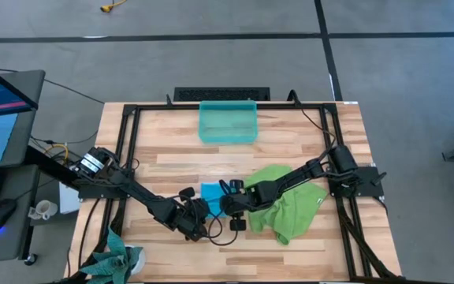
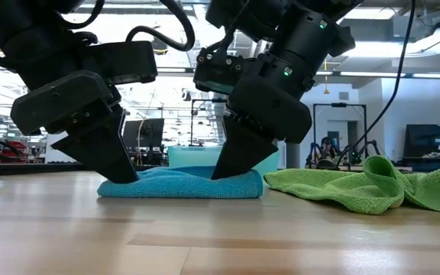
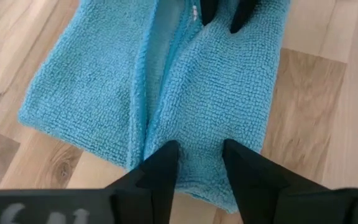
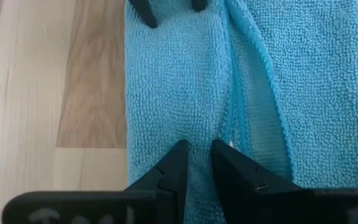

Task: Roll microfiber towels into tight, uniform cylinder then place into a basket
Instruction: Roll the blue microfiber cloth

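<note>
Left claw [image 3: 199, 163], tips spread, and right claw [image 4: 197, 160], pinching a fold, press opposite ends of the flat blue towel [image 3: 222, 87].

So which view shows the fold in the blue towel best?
The left wrist view: the blue towel takes up the middle of it, its fold seam running lengthwise. The right wrist view shows the same seam. The low view shows only its flat edge; in the high view the grippers mostly cover it.
</note>
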